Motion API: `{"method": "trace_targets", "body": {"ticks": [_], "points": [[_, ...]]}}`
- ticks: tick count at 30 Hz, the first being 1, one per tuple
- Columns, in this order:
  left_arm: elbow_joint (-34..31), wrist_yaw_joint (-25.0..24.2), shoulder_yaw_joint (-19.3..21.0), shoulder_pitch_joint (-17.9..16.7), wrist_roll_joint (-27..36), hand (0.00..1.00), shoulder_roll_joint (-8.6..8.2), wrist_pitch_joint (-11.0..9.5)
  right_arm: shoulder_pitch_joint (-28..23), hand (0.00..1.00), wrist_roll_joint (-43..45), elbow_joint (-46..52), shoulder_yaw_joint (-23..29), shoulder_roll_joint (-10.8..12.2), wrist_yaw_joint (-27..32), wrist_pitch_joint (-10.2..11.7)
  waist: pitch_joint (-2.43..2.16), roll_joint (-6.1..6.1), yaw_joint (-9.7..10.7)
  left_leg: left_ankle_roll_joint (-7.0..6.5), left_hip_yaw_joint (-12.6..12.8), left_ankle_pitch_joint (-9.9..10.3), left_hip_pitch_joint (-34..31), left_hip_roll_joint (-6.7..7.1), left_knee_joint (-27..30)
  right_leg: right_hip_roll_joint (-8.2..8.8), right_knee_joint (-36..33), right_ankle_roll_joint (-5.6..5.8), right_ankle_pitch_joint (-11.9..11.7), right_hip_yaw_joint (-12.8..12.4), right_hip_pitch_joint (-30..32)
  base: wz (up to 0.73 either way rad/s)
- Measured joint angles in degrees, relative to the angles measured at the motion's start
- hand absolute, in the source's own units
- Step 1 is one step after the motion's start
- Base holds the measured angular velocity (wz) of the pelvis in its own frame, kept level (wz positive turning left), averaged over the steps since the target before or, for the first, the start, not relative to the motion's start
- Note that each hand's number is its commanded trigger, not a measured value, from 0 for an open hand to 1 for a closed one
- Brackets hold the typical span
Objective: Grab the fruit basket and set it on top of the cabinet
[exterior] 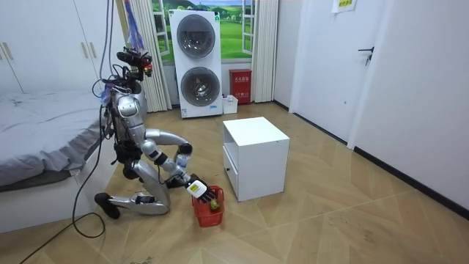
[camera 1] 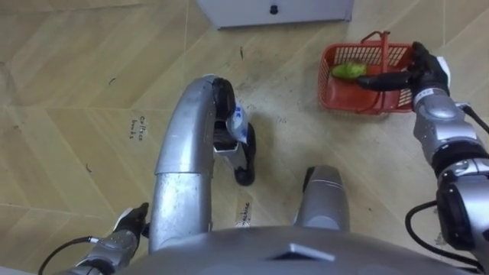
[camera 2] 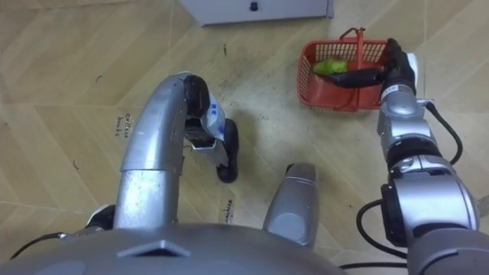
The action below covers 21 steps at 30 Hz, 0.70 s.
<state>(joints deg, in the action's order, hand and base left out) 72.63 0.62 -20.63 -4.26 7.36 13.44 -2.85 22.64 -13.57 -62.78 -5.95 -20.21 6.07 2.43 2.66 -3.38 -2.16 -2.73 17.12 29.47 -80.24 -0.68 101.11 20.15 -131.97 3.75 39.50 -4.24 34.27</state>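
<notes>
Upper right in the eye views, the red fruit basket (camera 1: 330,88) sits on the wooden floor (camera 1: 76,76), with a green fruit (camera 1: 349,71) inside and its handle (camera 1: 384,47) upright. The right hand (camera 1: 425,70) lies at the basket's right edge. Its dark fingers (camera 1: 378,81) stretch fairly straight leftward across the basket's near side, over the handle and not curled round it, tips just beside the fruit. The left hand (camera 1: 126,229) shows at the lower left, well apart from the basket; whether it is open or closed I cannot tell. A white cabinet (camera 1: 275,11) shows as a strip along the top edge. The room view adds more: the robot kneels on the floor between a bed (exterior: 37,125) at left and the whole cabinet at centre. The basket is low, left of centre, near the cabinet's front corner, and stacked washing machines (exterior: 196,62) stand behind.
</notes>
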Motion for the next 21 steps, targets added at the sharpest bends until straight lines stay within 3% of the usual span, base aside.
{"method": "trace_targets", "body": {"ticks": [12,20,21], "points": [[0.5,-1.8,-0.1,1.9,0.0,0.0,0.0,0.1,0.0,0.0,-4.2,-4.5,-1.9,-1.9,-4.6,-0.2,0.06,0.36,-2.7,-0.1,0.2,0.0,-0.1,0.63,0.0,0.67,0.1,0.04,0.0,0.4,-0.1,0.0],[0.6,-3.4,0.0,2.1,-0.1,0.0,0.04,0.5,0.1,0.0,-4.2,-6.1,-1.8,-1.9,-7.7,-0.2,0.11,0.31,-3.0,-0.36,0.3,-0.2,-0.4,0.69,0.0,0.81,0.0,0.04,0.0,0.6,0.3,0.0],[0.6,-3.7,-0.1,2.1,-0.1,0.0,0.03,0.5,0.1,0.11,-4.4,-6.1,-1.8,-1.9,-8.2,-0.2,0.12,0.31,-3.0,-0.35,0.3,-0.2,-0.5,0.57,0.0,0.73,-0.1,0.05,0.0,0.5,0.6,0.0]]}}
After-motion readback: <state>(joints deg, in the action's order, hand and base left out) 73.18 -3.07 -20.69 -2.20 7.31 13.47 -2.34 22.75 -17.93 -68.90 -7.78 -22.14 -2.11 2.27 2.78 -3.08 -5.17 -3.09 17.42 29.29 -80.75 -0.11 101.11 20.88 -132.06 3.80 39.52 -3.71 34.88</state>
